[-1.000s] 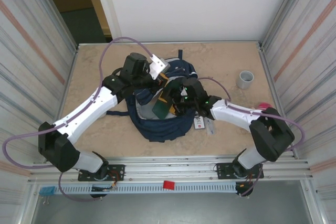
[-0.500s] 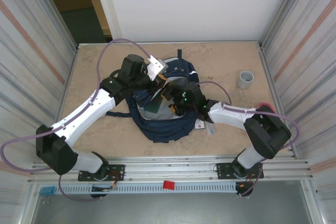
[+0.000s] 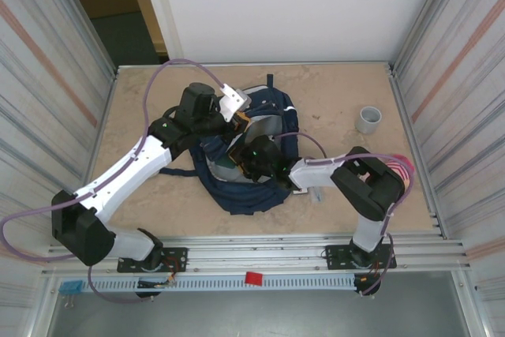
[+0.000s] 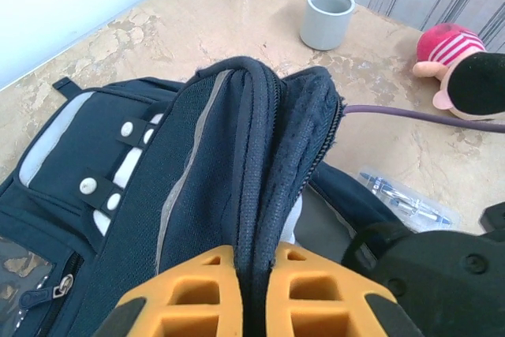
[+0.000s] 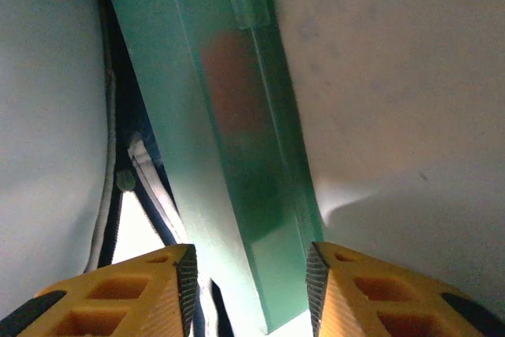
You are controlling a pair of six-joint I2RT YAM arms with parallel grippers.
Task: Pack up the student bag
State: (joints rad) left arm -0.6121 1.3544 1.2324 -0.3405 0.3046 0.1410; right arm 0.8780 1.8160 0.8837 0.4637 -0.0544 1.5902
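Fig.: L gripper (image 4: 256, 262) clamped on student bag (image 4: 213, 140) rim, edge upright; R gripper (image 5: 248, 274) fingers straddle green folder (image 5: 229, 140) inside, grip unclear; plush toy on table (image 3: 331, 92) far right by cup (image 3: 368, 119)

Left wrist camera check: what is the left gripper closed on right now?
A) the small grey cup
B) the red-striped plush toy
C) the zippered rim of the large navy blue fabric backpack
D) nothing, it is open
C: the left gripper is shut, with the folded zippered rim of the large navy blue fabric backpack pinched upright between its two orange fingers.
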